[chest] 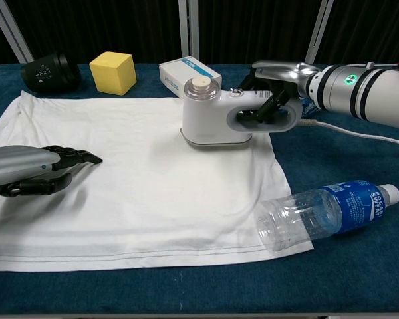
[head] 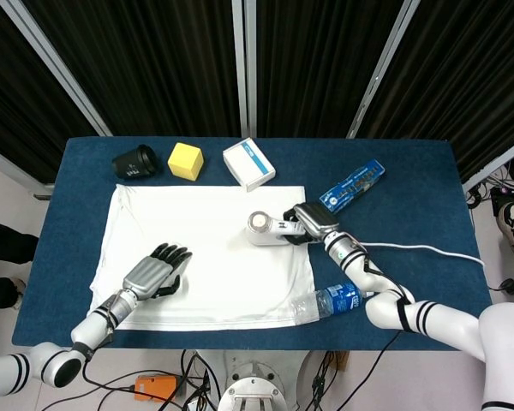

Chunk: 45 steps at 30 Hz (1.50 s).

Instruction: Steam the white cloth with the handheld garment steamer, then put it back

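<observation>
Where the blue desk (head: 411,180) carries everything, the white cloth (head: 206,257) takes up its left and middle, spread flat, with its long axis running 9 to 3 o'clock in the head view. Left hand (head: 154,272) lies palm down on the cloth's 8 o'clock part, its fingers (chest: 76,158) stretched out, slightly apart and gripping nothing. Right hand (head: 313,218) comes in from 4 o'clock; its fingers are wrapped through the handle loop of the garment steamer (chest: 233,118) and clamped on it.

The steamer stands base down on the cloth near its upper right corner. Its long axis runs 9 to 3 o'clock, round capped head toward 9, handle toward 3. A white cord (head: 428,250) trails from the handle end toward 3 o'clock across bare desk.

Around it:
- clear water bottle (chest: 329,209) on its side at 5 o'clock, base end overlapping the cloth's lower right corner, cap toward 3
- blue packet (head: 351,186) just off the cloth's corner at 1 o'clock, close to the right hand
- white box (head: 248,163) at 12 o'clock, just beyond the cloth's far edge
- yellow cube (head: 185,160) and black lens-like cylinder (head: 135,162) along the far edge toward 10 o'clock, well apart from the steamer
</observation>
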Tool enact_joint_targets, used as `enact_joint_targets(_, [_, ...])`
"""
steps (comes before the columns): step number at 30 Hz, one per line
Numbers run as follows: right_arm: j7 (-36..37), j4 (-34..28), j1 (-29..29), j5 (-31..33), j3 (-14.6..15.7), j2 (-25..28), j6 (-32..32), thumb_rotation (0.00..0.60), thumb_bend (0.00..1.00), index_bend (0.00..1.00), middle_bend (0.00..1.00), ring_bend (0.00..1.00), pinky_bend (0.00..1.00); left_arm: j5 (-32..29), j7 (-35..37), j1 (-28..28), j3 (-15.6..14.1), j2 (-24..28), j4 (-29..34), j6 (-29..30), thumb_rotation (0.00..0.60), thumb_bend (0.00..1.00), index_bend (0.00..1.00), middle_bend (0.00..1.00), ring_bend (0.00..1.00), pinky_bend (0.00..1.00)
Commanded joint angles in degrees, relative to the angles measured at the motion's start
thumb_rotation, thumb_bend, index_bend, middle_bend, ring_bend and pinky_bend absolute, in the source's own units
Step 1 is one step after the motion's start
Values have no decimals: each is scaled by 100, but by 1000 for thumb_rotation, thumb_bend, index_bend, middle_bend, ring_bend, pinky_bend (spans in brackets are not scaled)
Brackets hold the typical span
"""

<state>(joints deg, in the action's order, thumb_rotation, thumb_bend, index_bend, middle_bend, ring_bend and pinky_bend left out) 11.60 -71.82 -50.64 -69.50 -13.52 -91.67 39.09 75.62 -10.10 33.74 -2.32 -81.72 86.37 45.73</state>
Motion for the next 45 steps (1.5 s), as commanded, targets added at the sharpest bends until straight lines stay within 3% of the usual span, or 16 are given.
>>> enact_joint_targets(1, [38,-258,-6,-230,18,92,105,600,580,1000,902,963,647,3,-26,4,-4,4,4,19,0,555,5,23,0,0])
enact_joint_targets(14, [-563,-56,-329,-54,172,-430,-179,600,580,1000,903,965,647,-24,-115,40,-21,24,57,55,0,555,5,23,0,0])
enact_joint_targets(31, [-928,71,122,471,316,246,39,600,581,1000,904,967,647,-7,-149,54,-25,4,75,145,0,555,5,23,0,0])
enact_joint_targets(39, [-275,-461,321,-9,179,488,421,600,580,1000,905,969,647,-13,-197,48,-32,11,105,192,0,555,5,23,0,0])
enact_joint_targets(45, [-108,-531,77,-273,161,210,225,600,580,1000,906,970,647,-45,-258,57,-36,29,143,194,0,555,5,23,0,0])
